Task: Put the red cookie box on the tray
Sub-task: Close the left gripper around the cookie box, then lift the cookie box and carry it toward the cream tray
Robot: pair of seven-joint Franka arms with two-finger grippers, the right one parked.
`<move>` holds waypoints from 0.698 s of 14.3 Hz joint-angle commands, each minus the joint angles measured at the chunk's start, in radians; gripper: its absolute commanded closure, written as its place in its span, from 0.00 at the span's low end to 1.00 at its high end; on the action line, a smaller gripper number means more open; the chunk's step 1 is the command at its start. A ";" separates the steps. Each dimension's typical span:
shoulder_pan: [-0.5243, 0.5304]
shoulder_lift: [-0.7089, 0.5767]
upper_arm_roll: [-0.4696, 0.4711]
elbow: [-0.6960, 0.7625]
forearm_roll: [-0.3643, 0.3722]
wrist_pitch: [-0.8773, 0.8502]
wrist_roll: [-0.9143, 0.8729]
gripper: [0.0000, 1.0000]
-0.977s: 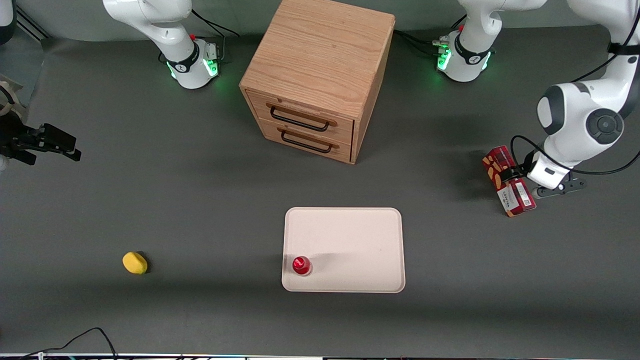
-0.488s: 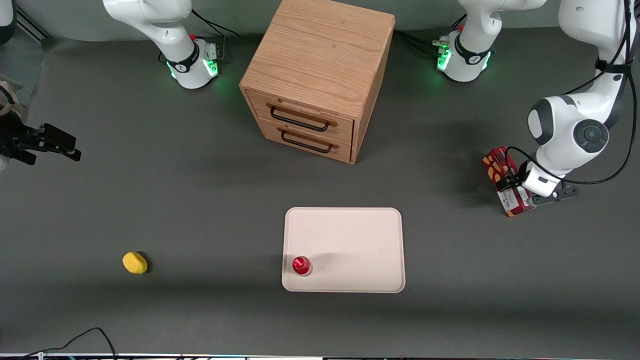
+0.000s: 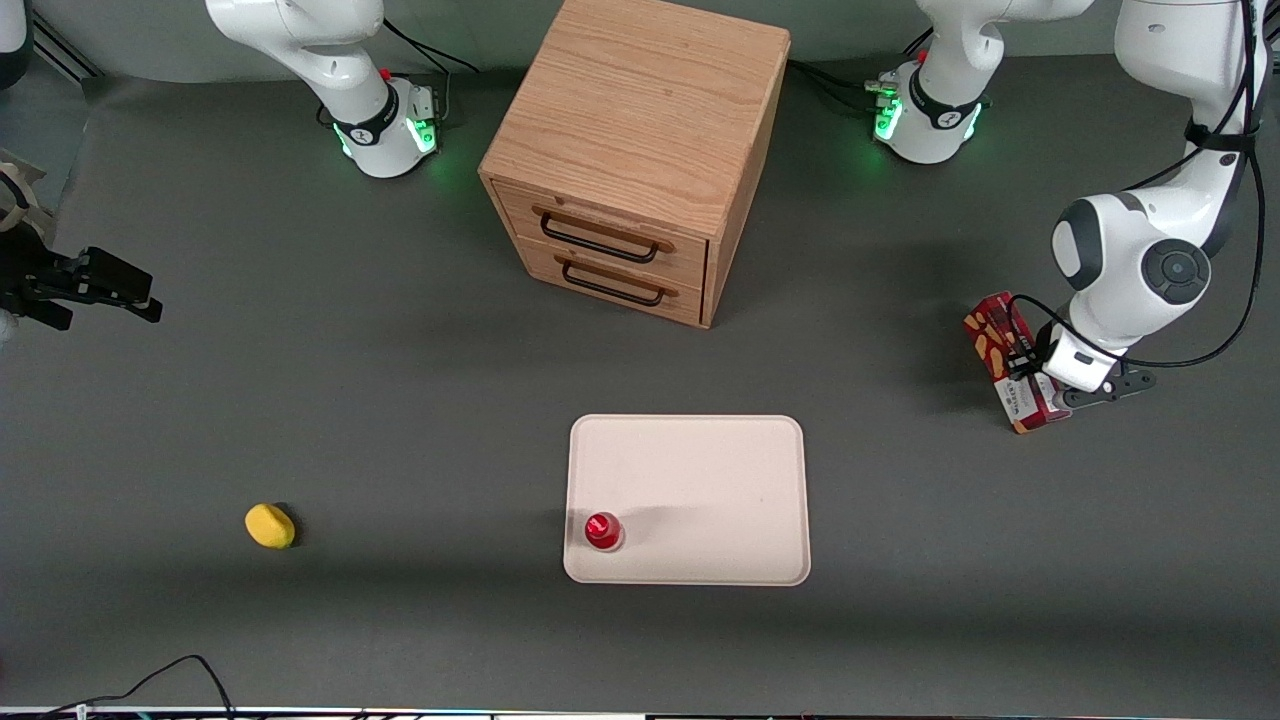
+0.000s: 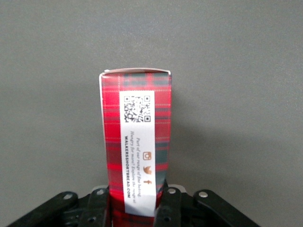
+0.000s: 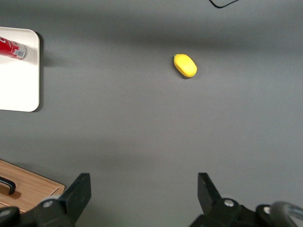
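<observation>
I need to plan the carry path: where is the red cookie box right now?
The red cookie box lies on the table toward the working arm's end, apart from the tray and farther from the front camera; the gripper straddles it, one finger on each side.

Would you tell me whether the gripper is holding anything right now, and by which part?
The gripper is shut on the red cookie box, its fingers pressing the two long sides near the label end.

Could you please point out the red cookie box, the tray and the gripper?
red cookie box (image 4: pixel 137 142): left wrist view, white label.
tray (image 3: pixel 700 480): front view, bare middle.
gripper (image 3: pixel 1030 372): front view, between fingertips at the box.
</observation>
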 commanded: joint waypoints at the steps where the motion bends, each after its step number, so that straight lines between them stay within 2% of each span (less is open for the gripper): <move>1: -0.002 -0.029 0.000 -0.024 -0.010 -0.003 0.001 1.00; 6: -0.017 -0.163 -0.003 0.054 -0.009 -0.260 0.000 1.00; 8: -0.033 -0.190 -0.008 0.168 -0.010 -0.449 -0.058 1.00; 10: -0.072 -0.177 -0.020 0.349 -0.009 -0.679 -0.132 1.00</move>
